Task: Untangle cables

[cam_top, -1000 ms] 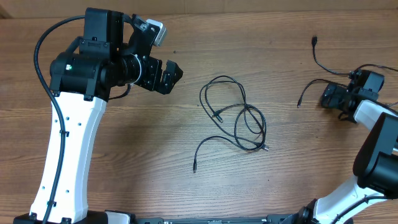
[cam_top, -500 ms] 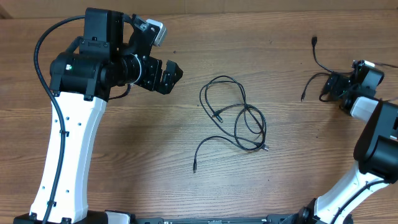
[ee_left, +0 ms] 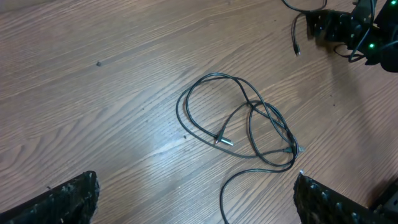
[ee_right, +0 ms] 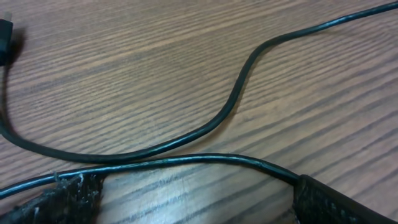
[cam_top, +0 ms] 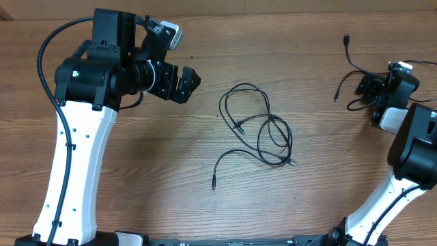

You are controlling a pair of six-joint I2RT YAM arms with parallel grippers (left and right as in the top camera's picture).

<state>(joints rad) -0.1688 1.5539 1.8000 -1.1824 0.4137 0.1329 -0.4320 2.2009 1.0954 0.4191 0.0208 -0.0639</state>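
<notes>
The right gripper [ee_right: 199, 195] has its jaws spread wide, with its two fingers [ee_right: 336, 199] low over the wood at the near corners of its wrist view. A single cable [ee_right: 186, 160], thin and black, runs across the gap from one finger to the other. It lies on the table [cam_top: 157, 171] and nothing is pinching it. Just beyond it, another stretch of thin black cord curves away to the far right. A dark plug [ee_right: 5, 37] shows at the left edge of that view. Seen from overhead, this gripper sits at the far right of the table. The single cable trails from it toward the far edge, and one short end hangs just to the left of the jaws.

The left gripper [ee_left: 199, 196] also has its jaws wide apart, and nothing is between them. It hangs above the far left part of the table, tilted toward the middle.

The tangled cables [cam_top: 272, 120] lie in the centre of the table, well apart from both grippers. They form one rounded loop on the far left side and narrower crossing loops on the right. One small connector lies inside the big loop and another sits at the near right of the knot. A free tail sweeps toward the near left.
</notes>
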